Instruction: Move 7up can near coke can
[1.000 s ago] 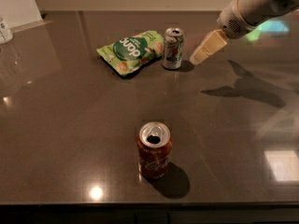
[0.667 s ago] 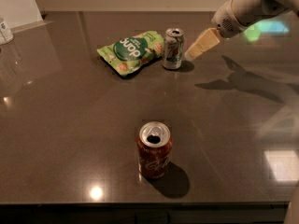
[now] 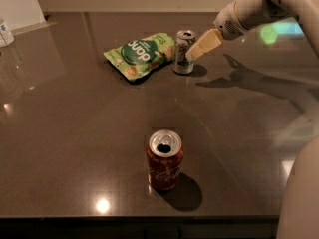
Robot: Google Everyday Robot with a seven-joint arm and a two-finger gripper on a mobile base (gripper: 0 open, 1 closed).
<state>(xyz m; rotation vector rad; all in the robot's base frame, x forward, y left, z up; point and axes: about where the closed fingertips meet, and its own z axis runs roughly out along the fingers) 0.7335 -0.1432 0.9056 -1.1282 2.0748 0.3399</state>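
a green snack bag (image 3: 139, 56) lies left of the gripper (image 3: 195, 54). the coke can (image 3: 164, 159) stands well apart from the gripper, toward the table's (image 3: 60, 133) near edge. the 7up can (image 3: 182, 54) stands upright at the gripper's tip, just beside the bag. the gripper is apart, not clamped on it. by my reckoning the whole carry to the coke can is left.

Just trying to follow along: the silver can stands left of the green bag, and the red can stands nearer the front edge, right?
Not quite: the camera view shows the 7up can right of the bag, not left. The coke can does stand nearer the front edge. The gripper is at the 7up can's right side.
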